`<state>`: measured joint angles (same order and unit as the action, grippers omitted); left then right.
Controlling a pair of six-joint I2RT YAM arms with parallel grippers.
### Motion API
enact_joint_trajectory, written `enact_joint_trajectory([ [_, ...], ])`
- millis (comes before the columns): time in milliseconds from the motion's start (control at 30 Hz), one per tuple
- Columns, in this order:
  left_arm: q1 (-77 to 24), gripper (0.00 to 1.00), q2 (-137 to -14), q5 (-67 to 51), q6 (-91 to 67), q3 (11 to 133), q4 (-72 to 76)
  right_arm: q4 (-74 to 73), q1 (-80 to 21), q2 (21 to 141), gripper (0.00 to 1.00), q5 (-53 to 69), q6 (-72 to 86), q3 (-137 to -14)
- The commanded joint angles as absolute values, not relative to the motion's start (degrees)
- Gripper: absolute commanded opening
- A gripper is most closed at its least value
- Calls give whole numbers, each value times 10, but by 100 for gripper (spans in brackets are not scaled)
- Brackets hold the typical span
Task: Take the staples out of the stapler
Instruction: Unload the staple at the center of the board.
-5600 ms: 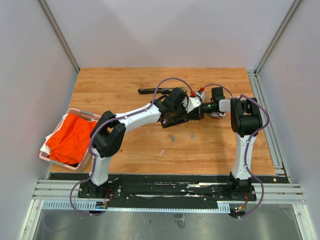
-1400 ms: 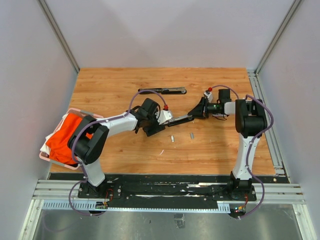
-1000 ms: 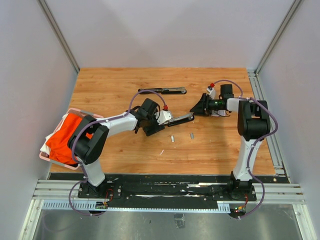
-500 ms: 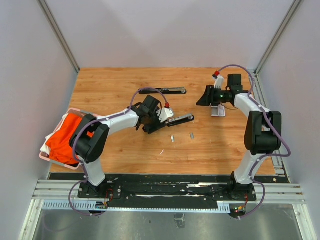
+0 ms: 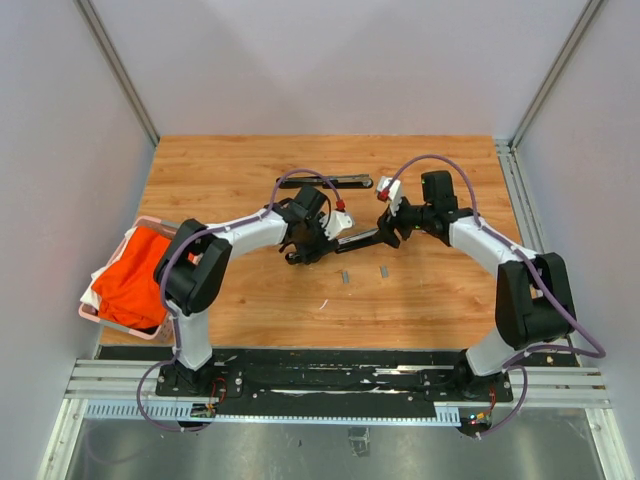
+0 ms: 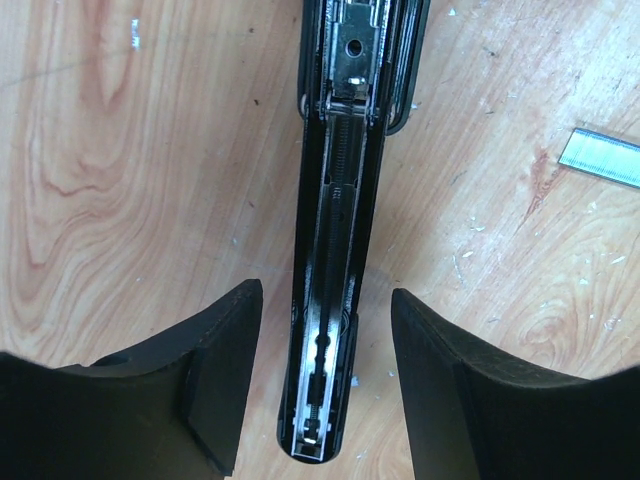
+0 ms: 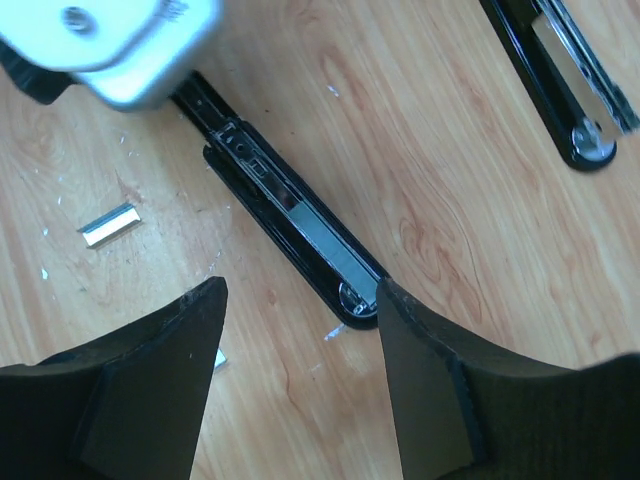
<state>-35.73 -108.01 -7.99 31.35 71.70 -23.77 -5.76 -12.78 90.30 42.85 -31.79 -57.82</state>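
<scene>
The stapler (image 5: 358, 238) lies opened out flat on the wooden surface (image 5: 230, 170), about mid-way across it, with an arm reaching in from each side. In the left wrist view the left claw (image 6: 325, 300) hangs over one end of it with its jaws at a middling width. One black finger (image 6: 215, 370) stands on either side of the black body, bare wood shows in both gaps, and nothing is gripped. Between those fingers the stapler's channel faces up, with a thin spring running along it and a silvery metal part at the far end. The right claw (image 7: 300, 290) is over the opposite end with its jaws spread wide and holding nothing. The rounded tip of the stapler sits on the wood below the gap between them, and the left arm's white housing (image 7: 130, 45) fills the upper left corner of that view. The staples (image 5: 345, 277) are out on the surface as two short silvery strips, side by side but apart, just nearer the arm bases than the stapler and not touching it. One strip also shows at the right edge of the left wrist view. A separate long black piece with a silvery strip (image 5: 325, 182) lies farther back, well clear of both claws. At the left edge a pink basket (image 5: 165, 222) holds an orange cloth (image 5: 135, 275)
</scene>
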Motion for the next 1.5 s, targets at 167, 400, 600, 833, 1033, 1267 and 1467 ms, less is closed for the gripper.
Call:
enact_joint_trajectory([
  [167, -356, 52, -1108, -98, 297, 747, -266, 15, -194, 857, 65, 420, -577, -494],
  [400, -354, 33, -1118, -99, 294, 758, -275, 80, -230, 855, 67, 400, -651, -443],
  [600, -353, 17, -1125, -108, 297, 768, -285, 113, -265, 877, 68, 359, -720, -424],
  [833, -345, 13, -1127, -140, 305, 789, -311, 159, -304, 906, 68, 311, -777, -413],
  [1033, -334, 13, -1136, -183, 309, 822, -351, 188, -320, 927, 69, 288, -818, -403],
  [1267, -329, 11, -1145, -207, 308, 847, -378, 227, -341, 959, 69, 254, -829, -403],
  [1467, -326, 10, -1148, -224, 306, 864, -394, 281, -366, 991, 69, 212, -833, -402],
])
